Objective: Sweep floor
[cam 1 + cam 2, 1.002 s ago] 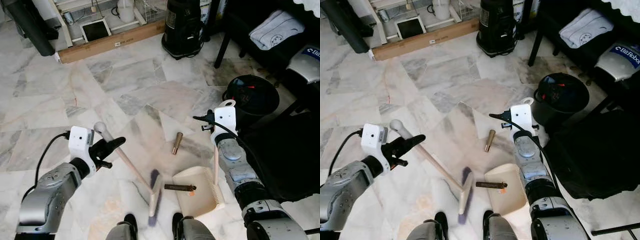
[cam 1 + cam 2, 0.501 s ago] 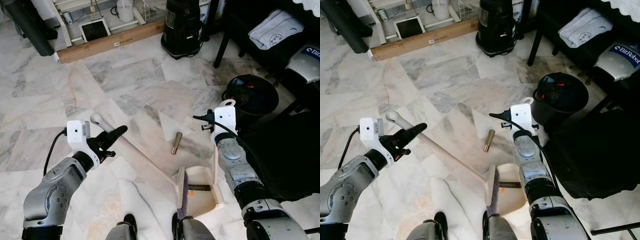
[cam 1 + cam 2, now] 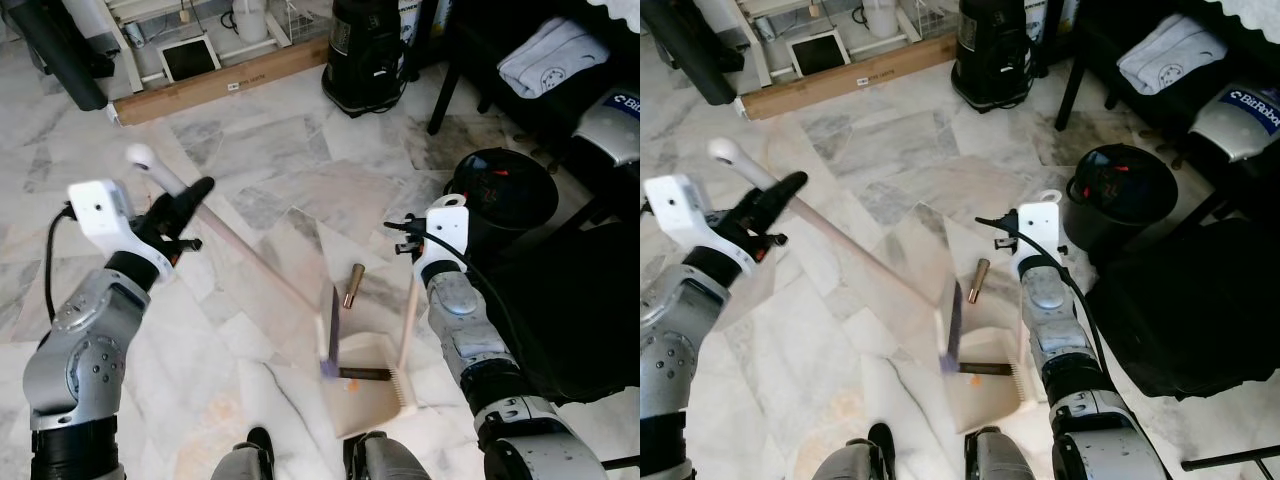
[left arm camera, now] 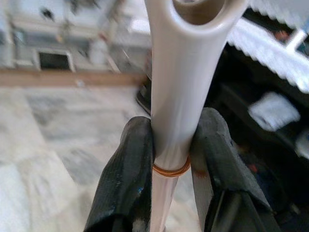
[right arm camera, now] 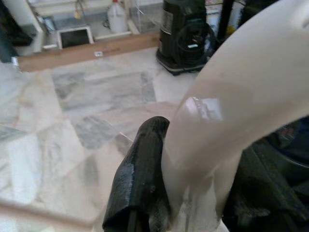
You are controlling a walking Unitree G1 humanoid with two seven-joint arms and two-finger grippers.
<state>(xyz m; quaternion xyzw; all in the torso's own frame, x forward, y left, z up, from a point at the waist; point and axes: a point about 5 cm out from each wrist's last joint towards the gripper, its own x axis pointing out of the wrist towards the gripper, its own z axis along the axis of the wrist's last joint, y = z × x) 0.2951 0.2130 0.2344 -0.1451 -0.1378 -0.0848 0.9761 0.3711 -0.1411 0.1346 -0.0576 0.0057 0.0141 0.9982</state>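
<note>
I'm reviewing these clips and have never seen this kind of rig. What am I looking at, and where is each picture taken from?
A humanoid robot is sweeping a marble floor. The two wide pictures come from cameras in its head, looking down; the two close-ups come from cameras on its wrists. The left gripper clamps the broom by its long handle. The right gripper holds the dustpan by its upright handle. A dark stick lies in the dustpan, a small brown cylinder on the floor beyond it. A black bucket stands to the right.

Likely home, marble floor, heater
</note>
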